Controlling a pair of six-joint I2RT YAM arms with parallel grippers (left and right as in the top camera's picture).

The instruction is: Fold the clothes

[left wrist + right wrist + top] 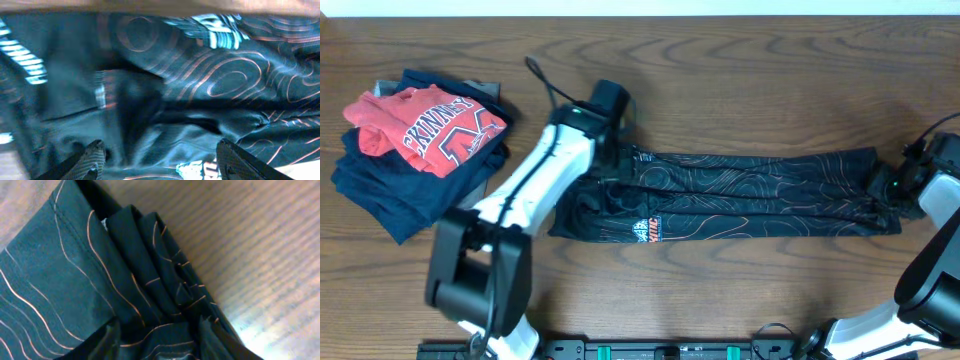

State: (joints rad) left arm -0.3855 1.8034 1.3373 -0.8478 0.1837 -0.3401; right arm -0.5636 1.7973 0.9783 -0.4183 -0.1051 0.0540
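Wood table (740,90), black garment's (770,195) left end hidden under left arm (535,185).

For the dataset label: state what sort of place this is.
Likely a robotics lab bench set up for laundry folding: a wood-grain table, a white robot arm over a black contour-print garment, and a pile of folded shirts.

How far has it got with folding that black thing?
Done: the black garment lies as a long narrow strip, seemingly folded lengthwise. In hand: the left gripper hovers open over the end with the logo; the right gripper straddles the bunched other end. Left: probably folding the strip shorter.
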